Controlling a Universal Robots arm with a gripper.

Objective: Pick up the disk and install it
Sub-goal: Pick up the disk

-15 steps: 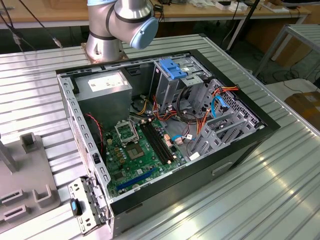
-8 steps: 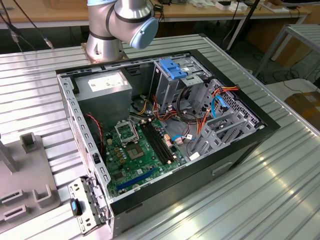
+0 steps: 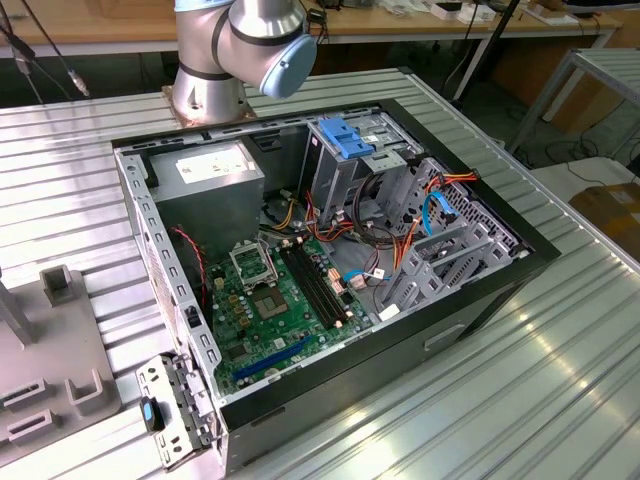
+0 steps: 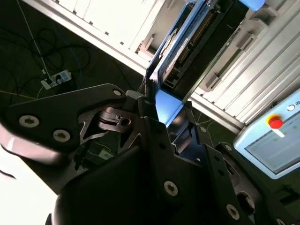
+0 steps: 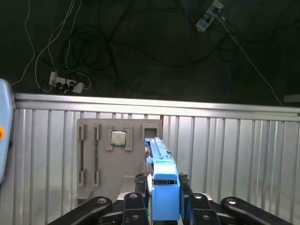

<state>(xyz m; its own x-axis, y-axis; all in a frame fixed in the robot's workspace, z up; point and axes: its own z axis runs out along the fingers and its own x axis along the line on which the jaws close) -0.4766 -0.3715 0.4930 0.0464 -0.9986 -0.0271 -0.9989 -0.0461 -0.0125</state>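
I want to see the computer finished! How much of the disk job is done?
Started: the fingers of the gripper are shut on the disk, near the grey tray. It's lifted clear. Left: the disk isn't inside the open computer case yet.

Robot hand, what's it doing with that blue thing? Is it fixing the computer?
The robot's hand is closed on the disk, pinching its blue end, above a grey parts tray on the ribbed metal table. The open computer case sits on a table like it, with its green board showing. The disk isn't in the case yet.
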